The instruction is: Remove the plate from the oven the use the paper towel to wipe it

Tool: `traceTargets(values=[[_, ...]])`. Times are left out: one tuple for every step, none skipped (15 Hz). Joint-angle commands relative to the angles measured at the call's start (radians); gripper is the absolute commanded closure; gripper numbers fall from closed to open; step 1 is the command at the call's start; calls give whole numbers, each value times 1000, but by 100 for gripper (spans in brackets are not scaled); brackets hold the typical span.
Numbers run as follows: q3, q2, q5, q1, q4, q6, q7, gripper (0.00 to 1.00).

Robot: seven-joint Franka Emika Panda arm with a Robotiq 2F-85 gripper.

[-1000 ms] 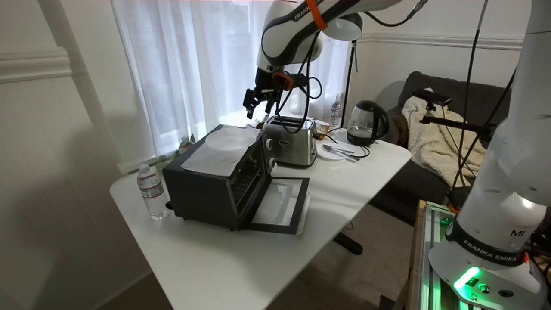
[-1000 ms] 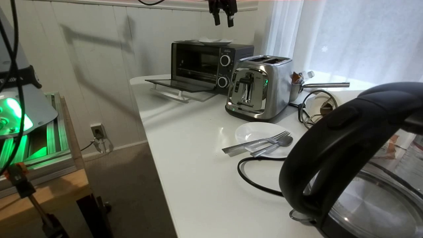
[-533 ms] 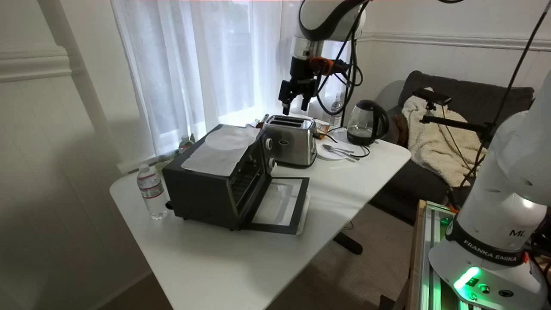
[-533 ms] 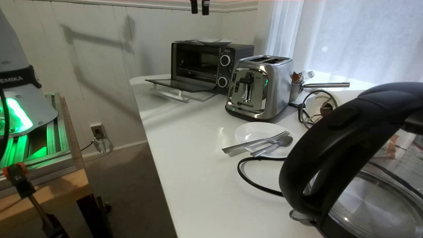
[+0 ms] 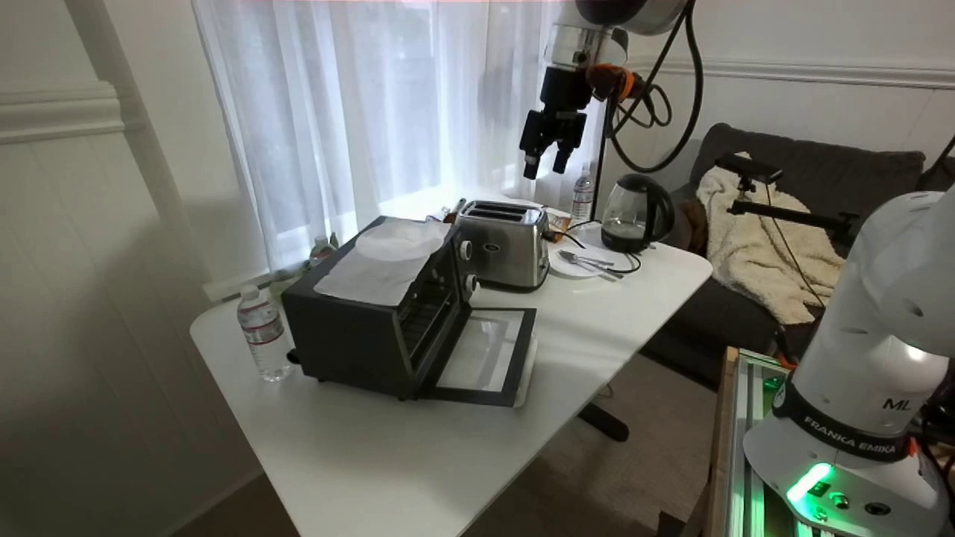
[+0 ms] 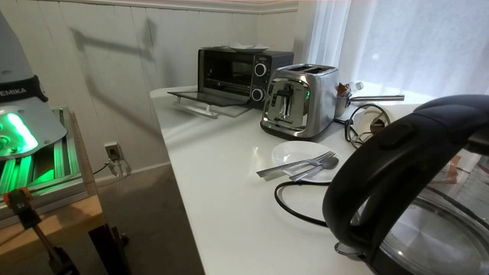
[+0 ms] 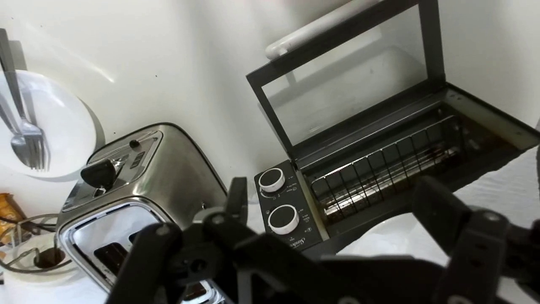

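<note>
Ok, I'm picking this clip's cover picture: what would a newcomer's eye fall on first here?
Probably the black toaster oven, its glass-paned door open and a plate and paper towel on top. Beside it shines the silver two-slot toaster, while the open gripper hangs empty in the air. In an exterior view, a black kettle handle looms at lower right.

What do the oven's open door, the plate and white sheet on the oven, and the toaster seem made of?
Oven's open door: likely glossy glass pane, since the table shows through.
Plate: smooth and pale; ceramic or plastic, can't tell.
White sheet: probably thin matte paper, given its uneven edge.
Toaster: likely steel, polished, its front mirrorlike.
</note>
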Motion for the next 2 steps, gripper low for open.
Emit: traceTargets(values=[[0, 11, 0, -1, 3, 0, 0, 0], [0, 18, 0, 0, 3, 0, 0, 0]])
